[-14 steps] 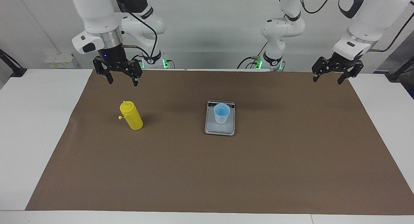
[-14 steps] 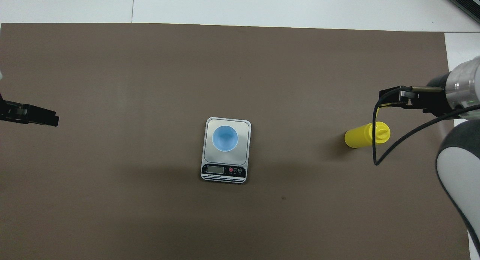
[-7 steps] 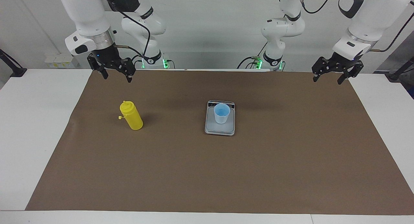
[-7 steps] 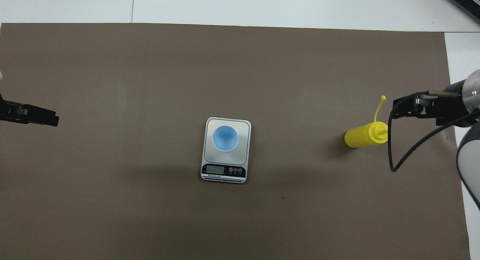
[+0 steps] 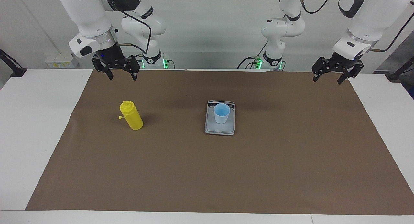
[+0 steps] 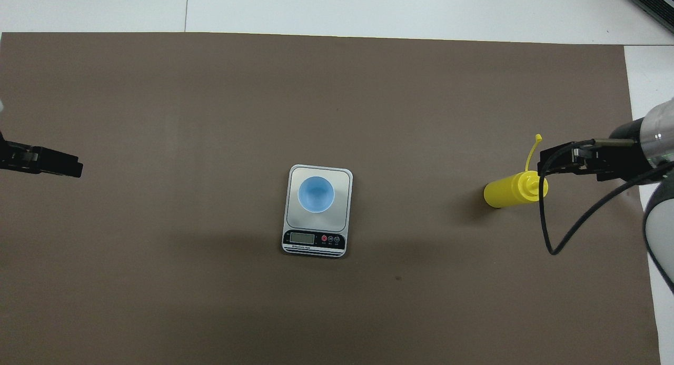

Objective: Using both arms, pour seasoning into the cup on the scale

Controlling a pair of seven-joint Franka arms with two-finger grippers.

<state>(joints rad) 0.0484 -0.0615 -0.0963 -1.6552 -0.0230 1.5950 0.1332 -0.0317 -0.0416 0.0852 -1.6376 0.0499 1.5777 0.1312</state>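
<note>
The yellow seasoning bottle is standing upright on the brown mat toward the right arm's end of the worktop, nothing touching it. On a clock face laid over the overhead view with the scale at its centre, it is sitting at about 3 o'clock, well apart from the scale, which is carrying the blue cup on its plate.

The right gripper is hanging in the air well inside the mat, fingers spread wide and holding nothing (bottle is roughly below it). The left gripper is waiting over the mat toward its own end, fingers also wide open, empty.

Handling judgement: the bottle is looking like light, soft squeeze plastic, smooth-walled, so it is likely to be slippery and to dent under a hard pinch. The best hold is probably across mid-body, below the shoulder, clear of the nozzle and the tethered tip cap sticking out sideways. The cup is probably very light and tippy, so one arm steadying it would help.
</note>
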